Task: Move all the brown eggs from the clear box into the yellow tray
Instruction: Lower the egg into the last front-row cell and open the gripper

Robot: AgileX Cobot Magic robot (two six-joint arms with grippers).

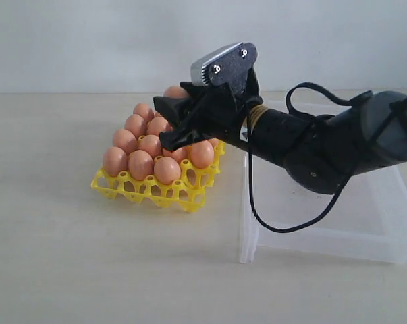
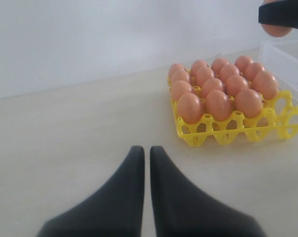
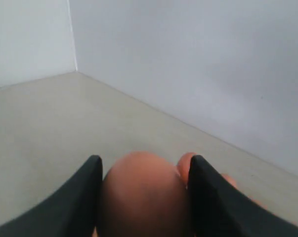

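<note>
So, held-egg risk: the smooth oval orange-brown egg (image 3: 139,197) is pinched by its sides only btw the tips of my R pincer (image 3: 145,165). Too light a squeeze and it drops onto the eggs below; too hard and the shell may crack.
Free-cup risk: only one lattice cup (image 2: 287,117) of the square bright-yellow plastic egg tray (image 2: 198,140) looks free, the corner one next to the large shallow clear-plastic box (image 1: 385,229). Neighbours crowd it, so an off-centre lowering could knock shell on shell or set the egg on a pointed post.
Tray risk: it looks light, so a sideways nudge from my tips could shove it across the pale surface (image 1: 68,270).
R pincer: gripping the egg, jaws wide round it.
Egg vs pincer: btw both tips, its end poking out past them.
Egg vs tray: in the air above it, seemingly over the far rows, not yet over the free cup.
Other brown eggs (image 2: 212,87): fifteen seated in cups.
Box: just beside the tray; no eggs in the part I see.
L pincer (image 2: 146,150): closed, holding nothing, high over the surface, apart from the tray.
</note>
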